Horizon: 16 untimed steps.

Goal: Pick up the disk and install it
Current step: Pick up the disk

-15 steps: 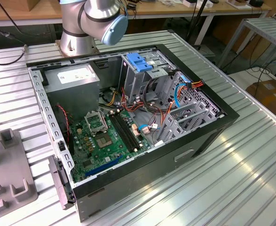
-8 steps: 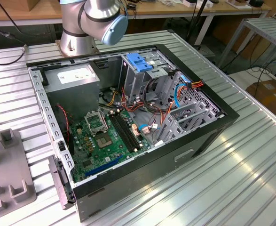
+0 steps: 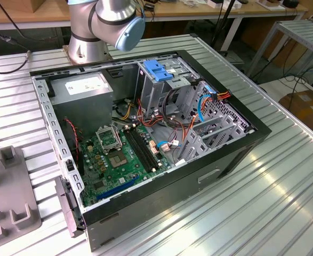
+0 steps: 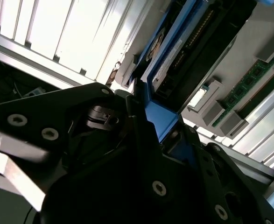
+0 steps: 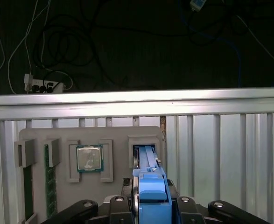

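Your tool (image 5: 151,203) was clamped on the disk (image 5: 147,161); its long axis ran straight out from the jaws, far end at the slot of the grey tray (image 5: 120,154).

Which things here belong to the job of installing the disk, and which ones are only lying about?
Job: disk, held in the gripper; open computer case.
Lying about: processor chip, memory sticks, both on the grey tray; power strip beyond the table.
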### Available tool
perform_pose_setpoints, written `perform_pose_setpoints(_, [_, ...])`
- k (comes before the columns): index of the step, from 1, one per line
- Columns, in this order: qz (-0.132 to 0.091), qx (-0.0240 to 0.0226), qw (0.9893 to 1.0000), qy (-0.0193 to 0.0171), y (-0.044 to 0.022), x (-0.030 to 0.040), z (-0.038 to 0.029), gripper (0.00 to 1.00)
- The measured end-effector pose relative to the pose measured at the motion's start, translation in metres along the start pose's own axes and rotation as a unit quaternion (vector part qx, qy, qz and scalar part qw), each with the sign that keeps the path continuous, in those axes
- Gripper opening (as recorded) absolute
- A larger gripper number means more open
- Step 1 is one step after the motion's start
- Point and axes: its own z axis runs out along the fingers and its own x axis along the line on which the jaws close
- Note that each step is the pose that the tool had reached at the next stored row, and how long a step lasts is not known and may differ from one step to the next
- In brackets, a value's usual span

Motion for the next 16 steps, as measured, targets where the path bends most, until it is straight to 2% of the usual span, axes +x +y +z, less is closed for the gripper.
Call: perform_pose_setpoints(16, [0.007, 0.0, 1.0, 0.0008, -0.0002, 0.0001, 0.0001, 0.37])
